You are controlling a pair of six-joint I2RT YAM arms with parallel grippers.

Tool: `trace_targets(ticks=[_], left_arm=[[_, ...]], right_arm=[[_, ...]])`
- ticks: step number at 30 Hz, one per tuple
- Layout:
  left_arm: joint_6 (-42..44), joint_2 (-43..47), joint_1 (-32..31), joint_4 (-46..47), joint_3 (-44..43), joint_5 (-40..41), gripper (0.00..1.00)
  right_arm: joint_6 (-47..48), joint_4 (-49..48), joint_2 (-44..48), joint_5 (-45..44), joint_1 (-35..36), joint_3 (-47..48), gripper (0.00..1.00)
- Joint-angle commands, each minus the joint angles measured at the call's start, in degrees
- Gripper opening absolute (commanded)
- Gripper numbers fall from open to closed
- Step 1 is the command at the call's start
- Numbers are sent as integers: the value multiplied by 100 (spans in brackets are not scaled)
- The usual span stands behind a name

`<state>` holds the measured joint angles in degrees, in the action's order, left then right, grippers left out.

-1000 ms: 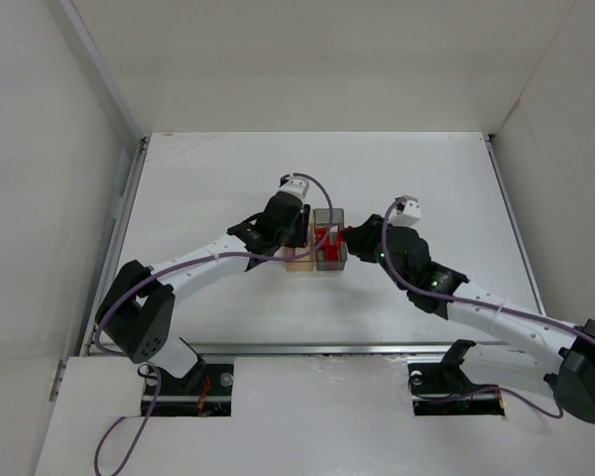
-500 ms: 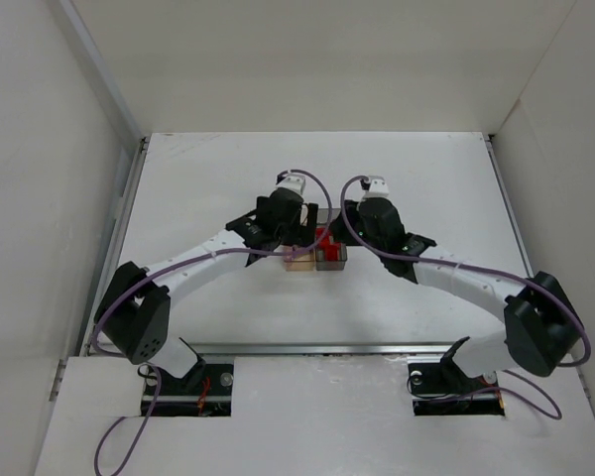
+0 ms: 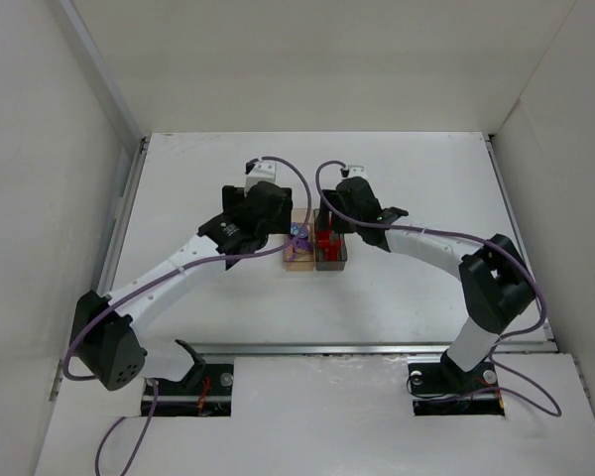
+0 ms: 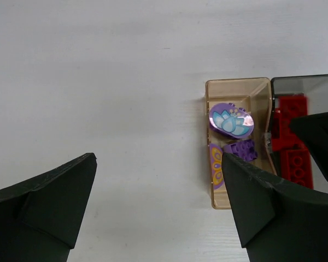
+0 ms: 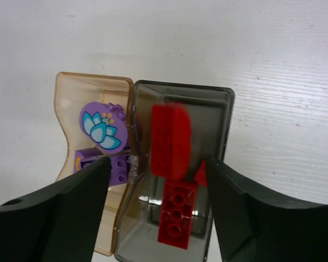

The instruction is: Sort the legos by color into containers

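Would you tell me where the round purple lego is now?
In the left wrist view the round lego lies inside the tan bin, above a purple brick, with the grey bin on its right.

left bin (image 5: 71,93) beside right bin (image 5: 218,114) (touching) | legos (image 5: 171,142) inside both

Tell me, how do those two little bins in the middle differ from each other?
The tan bin is see-through, while the grey bin is dark and smoky. The tan bin holds purple pieces; the grey bin holds red bricks. Both are open-topped, look the same size, and sit touching side by side.
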<state>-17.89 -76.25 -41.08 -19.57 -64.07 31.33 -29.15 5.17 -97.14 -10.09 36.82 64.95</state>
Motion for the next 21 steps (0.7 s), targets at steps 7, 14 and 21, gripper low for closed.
trace_targets(ticks=[7,14,21], left_arm=[[4,461,12,-100,500,478,99],[111,681,275,410,1063,1411,100],[-759,681,452,32,1256,1270,100]], right_arm=[[-100,810,660,-696,1,501,92],[84,1134,2005,-970,-1086,212,100],[788,1619,3033,-529,-3680,-210,100]])
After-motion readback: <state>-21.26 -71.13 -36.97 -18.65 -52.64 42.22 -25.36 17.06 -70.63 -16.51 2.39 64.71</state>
